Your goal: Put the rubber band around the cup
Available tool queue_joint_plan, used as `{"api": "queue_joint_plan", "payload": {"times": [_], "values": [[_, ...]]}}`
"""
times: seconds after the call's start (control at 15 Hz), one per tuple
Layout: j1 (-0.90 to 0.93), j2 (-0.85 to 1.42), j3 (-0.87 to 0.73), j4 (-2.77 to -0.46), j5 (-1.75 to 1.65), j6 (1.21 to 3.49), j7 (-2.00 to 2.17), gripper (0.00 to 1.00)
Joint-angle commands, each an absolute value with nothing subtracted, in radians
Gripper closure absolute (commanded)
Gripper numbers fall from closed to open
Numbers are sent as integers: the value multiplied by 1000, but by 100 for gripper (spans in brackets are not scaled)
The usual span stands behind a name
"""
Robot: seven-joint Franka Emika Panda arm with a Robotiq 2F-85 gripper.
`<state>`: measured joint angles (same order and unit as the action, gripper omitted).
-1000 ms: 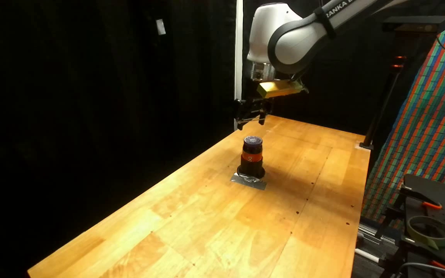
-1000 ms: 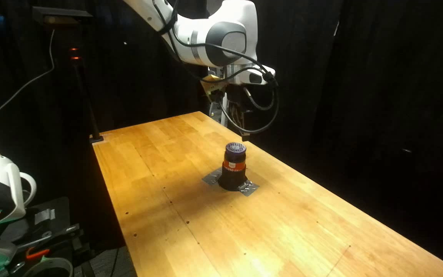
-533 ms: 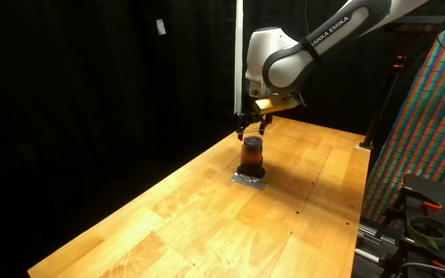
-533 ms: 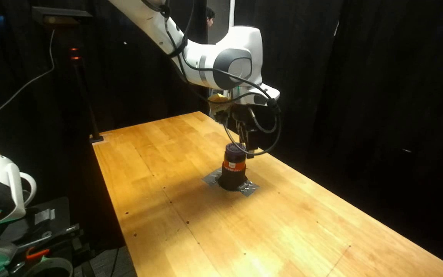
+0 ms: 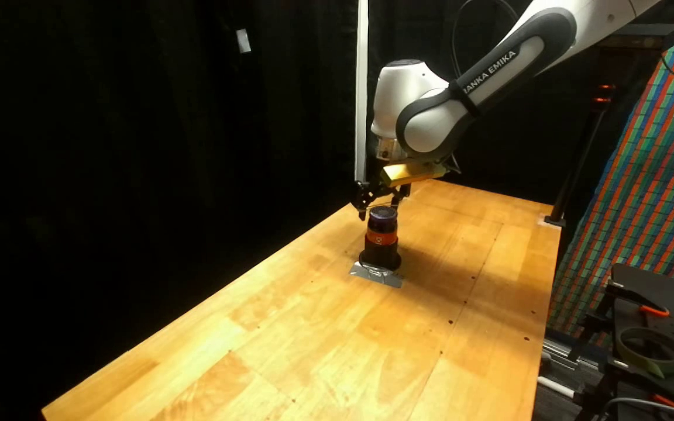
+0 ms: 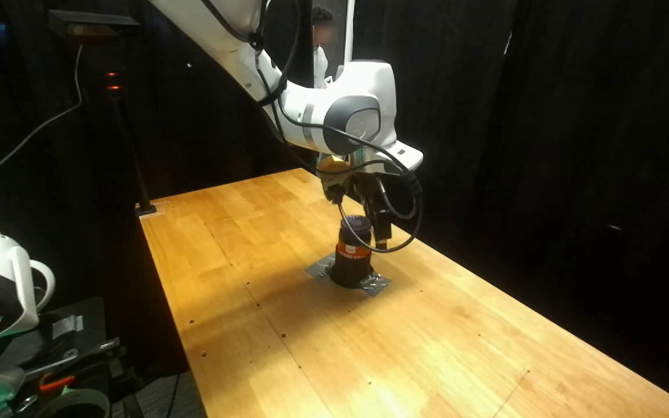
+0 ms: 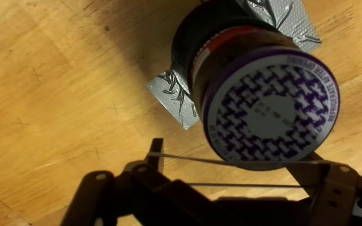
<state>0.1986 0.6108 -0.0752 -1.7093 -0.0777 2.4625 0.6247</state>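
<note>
The cup (image 5: 382,238) is a dark jar with a red-orange band and a purple-white lid (image 7: 272,114). It stands upright in a black base taped to the table, and also shows in an exterior view (image 6: 353,249). My gripper (image 7: 235,152) is open beside the cup's lid, its fingers wide apart. The rubber band (image 7: 191,158) is stretched between both fingers as two strands. In the wrist view one strand crosses over the lid's edge; the other runs clear of it. Whether the band touches the lid I cannot tell. The right fingertip is hidden behind the lid in the wrist view.
Silver tape (image 7: 176,99) holds the base to the wooden table (image 5: 313,339). A black cable (image 6: 417,220) loops from my wrist and passes in front of the cup in an exterior view. A dark pole (image 5: 574,164) stands at the table's corner. A person (image 6: 321,52) is in the background.
My arm has come down, and the gripper with the stretched band has dropped from above the cup to about lid height. The cup has not moved. A person has appeared in the background.
</note>
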Motion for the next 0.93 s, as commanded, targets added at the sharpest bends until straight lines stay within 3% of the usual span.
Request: {"api": "queue_joint_plan", "payload": {"times": [0.0,0.87], "values": [[221,625,-93,-1699,-81,2462,647,0],[209,599,-47,-1673,-5,2198,631,0]]}}
